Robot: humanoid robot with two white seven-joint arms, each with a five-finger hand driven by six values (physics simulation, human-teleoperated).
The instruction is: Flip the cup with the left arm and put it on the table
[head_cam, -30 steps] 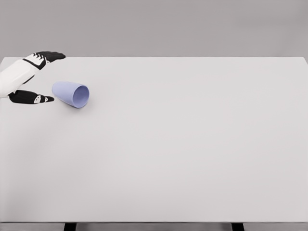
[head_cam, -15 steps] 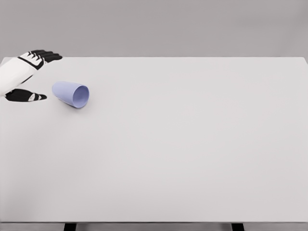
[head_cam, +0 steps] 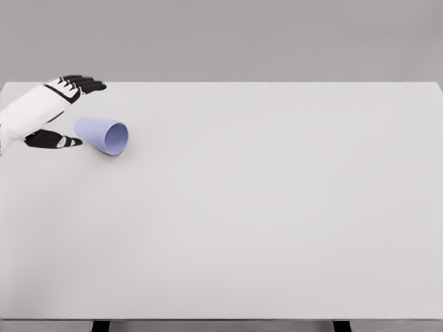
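The cup (head_cam: pixel 102 135) lies on its side on the table (head_cam: pixel 277 221), far-left part, w/ its open mouth facing right and toward the camera and its closed base pointing left. It's pale blue, tapered, no handle visible. It's not upright, so the flip isn't done.

The left hand (head_cam: pixel 52 111) sits just left of the cup, arm coming in from the left edge. Fingers are spread, nothing held: the long fingers (head_cam: pixel 86 84) reach out above and behind the cup's base, and the thumb (head_cam: pixel 55 140) points at the base from the left, its tip just beside it. Can't tell if the thumb tip actually touches; looks like a sliver of gap, but too close to call. The cup sits partly in the opening btw thumb and fingers, on the cup's left side only.

Right hand isn't in the picture.

Progress, as I judge it: early, approach/pre-grasp stage. Nothing is gripped. Left to do: close around the cup body, lift, rotate it upright, set it down on the table, let go. Risk worth noting: a round cup on its side could roll off to the right if nudged before the fingers close.
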